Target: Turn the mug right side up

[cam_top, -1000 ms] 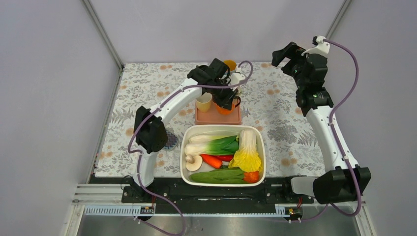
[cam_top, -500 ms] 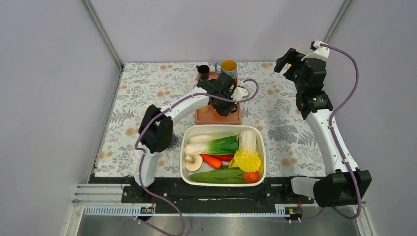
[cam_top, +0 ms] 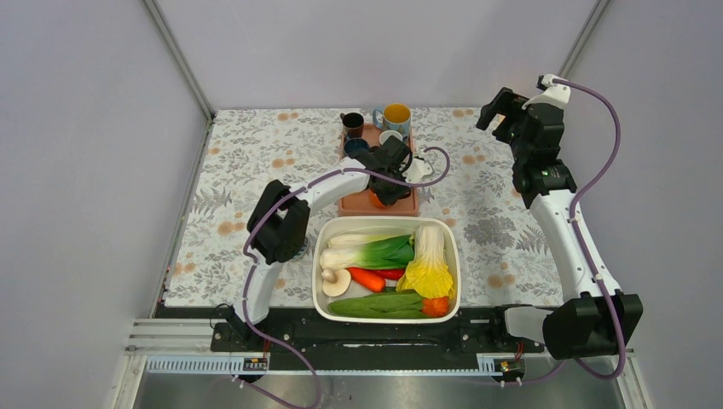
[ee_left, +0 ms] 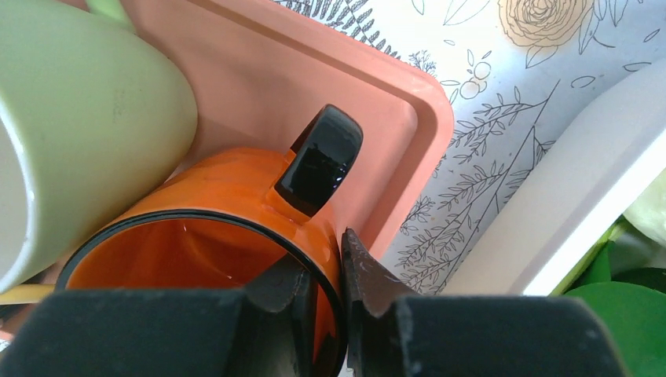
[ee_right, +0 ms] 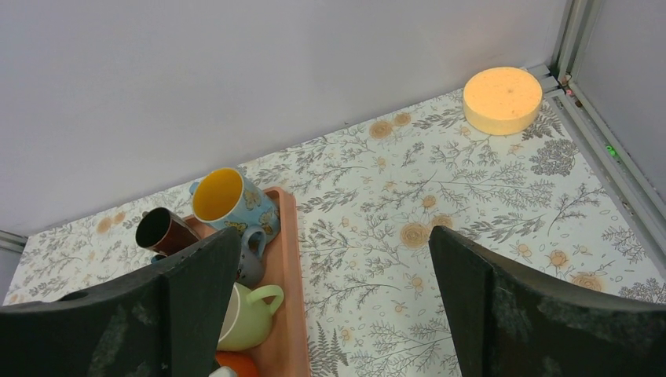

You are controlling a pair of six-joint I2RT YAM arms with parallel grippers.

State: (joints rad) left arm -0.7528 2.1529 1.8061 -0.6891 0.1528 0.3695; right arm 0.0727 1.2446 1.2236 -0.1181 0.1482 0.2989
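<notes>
Since the earlier frame the left arm had swung nearer along the tray [cam_top: 401, 207], uncovering the far cups [cam_top: 396, 115]. Its end effector [ee_left: 339, 275] was clamped on the rim of the mug [ee_left: 228, 188], 1 finger inside and 1 outside, just beside the handle. The mug sat at the tray's end nearest the bin [ee_left: 550, 196], touching the green mug [ee_left: 86, 118] and close to the tray wall. The right end effector [ee_right: 334, 314] hung spread wide and empty, well apart.

Slipping seemed the chief risk: so thin a pinch on glossy glaze could let the mug pivot as it turned, knock the green mug, or catch the wall and drag the tray.

It looked orange and shiny, black along the lip and handle, empty inside, with its mouth toward the wrist camera.
</notes>
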